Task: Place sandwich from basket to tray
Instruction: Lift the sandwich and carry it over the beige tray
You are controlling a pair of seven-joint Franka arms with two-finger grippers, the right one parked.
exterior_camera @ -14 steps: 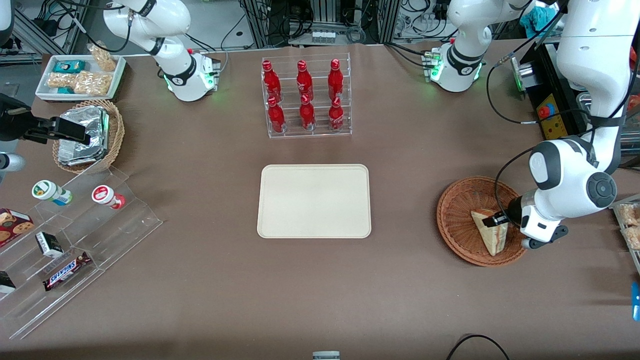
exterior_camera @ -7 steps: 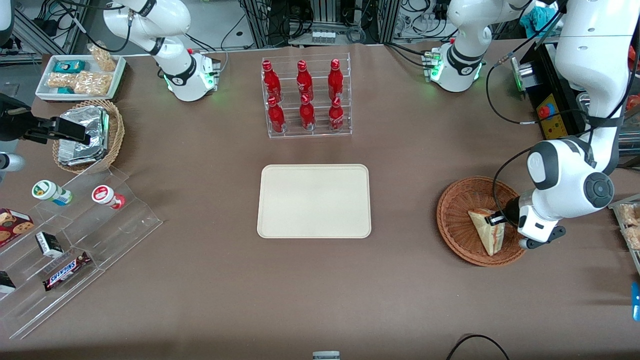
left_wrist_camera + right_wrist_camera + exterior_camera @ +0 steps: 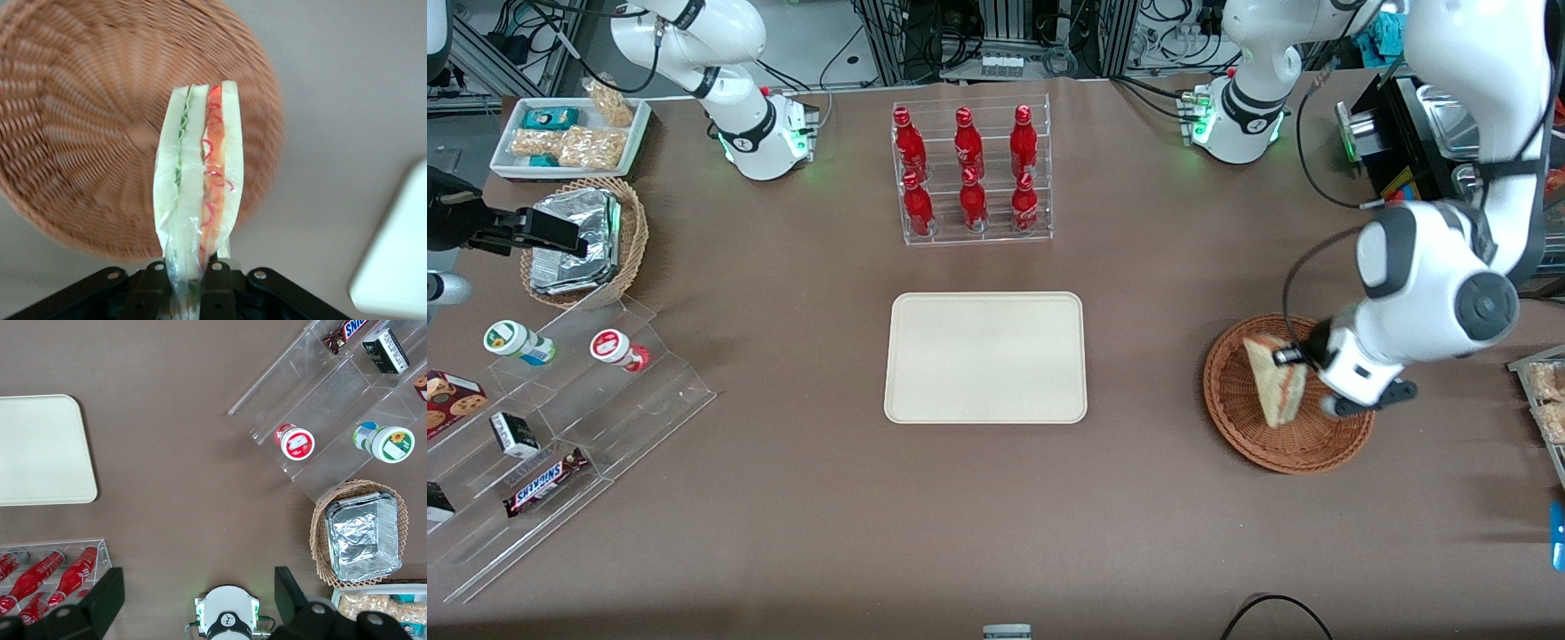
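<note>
Gripper (image 3: 1289, 357) is clamped on the sandwich (image 3: 1273, 380), holding it on edge above the basket (image 3: 1232, 400). Tray (image 3: 985, 357) lies well apart, toward the parked arm's end.

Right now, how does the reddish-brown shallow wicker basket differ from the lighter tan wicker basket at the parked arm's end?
The reddish-brown shallow wicker basket is wide and low; the lighter tan wicker basket is smaller and deeper. The tan one holds foil packets; the reddish-brown one has nothing resting in it, as the gripper, shut on the triangular white-bread sandwich, holds it above. Both are round woven wicker on the brown table.
</note>
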